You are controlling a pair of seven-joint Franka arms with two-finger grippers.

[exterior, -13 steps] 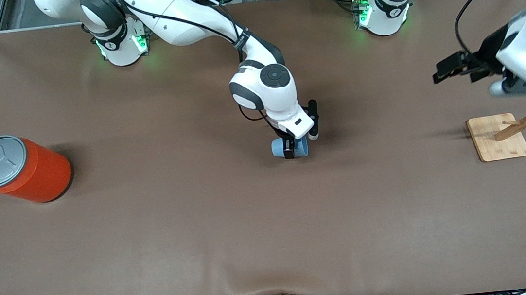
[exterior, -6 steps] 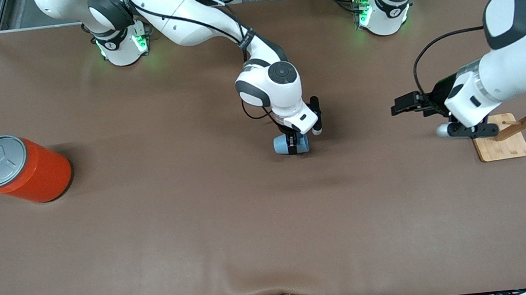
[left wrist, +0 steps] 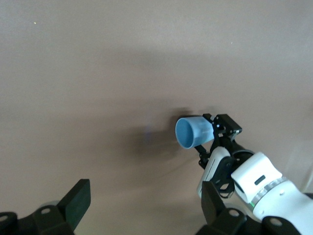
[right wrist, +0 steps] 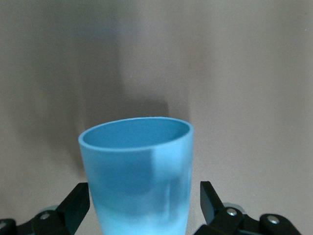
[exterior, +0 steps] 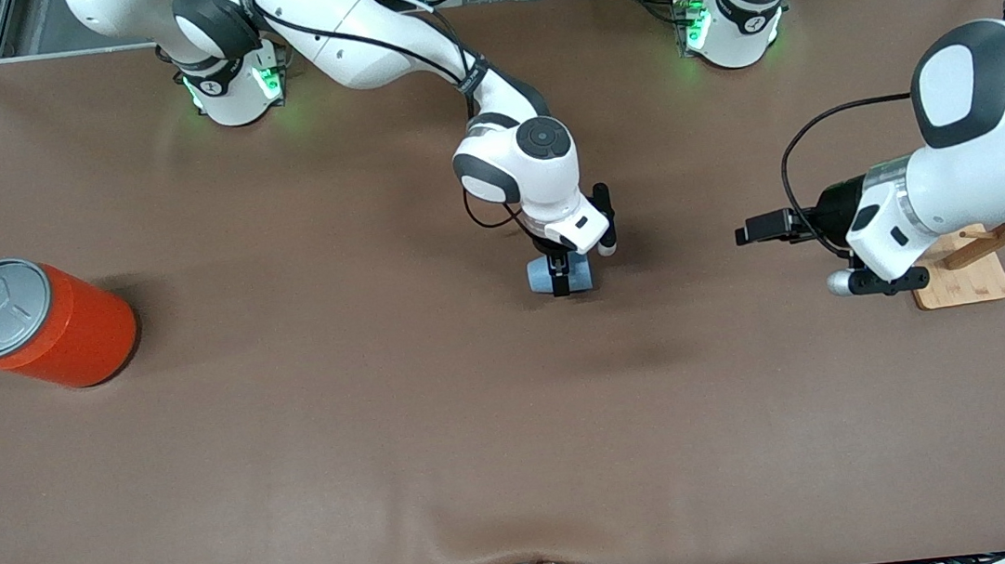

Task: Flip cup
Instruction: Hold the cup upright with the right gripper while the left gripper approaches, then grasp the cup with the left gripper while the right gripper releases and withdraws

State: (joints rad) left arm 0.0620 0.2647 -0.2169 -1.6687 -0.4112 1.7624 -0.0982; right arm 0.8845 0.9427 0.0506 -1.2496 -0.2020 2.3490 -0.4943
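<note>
The light-blue cup (exterior: 544,275) lies on its side low at the middle of the table, mouth toward the left arm's end. My right gripper (exterior: 562,278) comes down on its base end with open fingers on either side. In the right wrist view the cup (right wrist: 137,171) stands between the fingers (right wrist: 78,205) with a gap at one side. My left gripper (exterior: 745,231) is open and empty, over the table between the cup and the wooden stand, pointing at the cup. The left wrist view shows the cup's darker mouth (left wrist: 188,133) and my right gripper (left wrist: 212,139) around it.
A big orange can (exterior: 40,323) with a grey lid stands near the right arm's end of the table. A wooden peg stand (exterior: 960,276) on a square base sits at the left arm's end, partly under the left arm.
My left arm has swung down from above the wooden stand toward the cup. My right gripper and the cup have shifted slightly toward the left arm's end and the bases.
</note>
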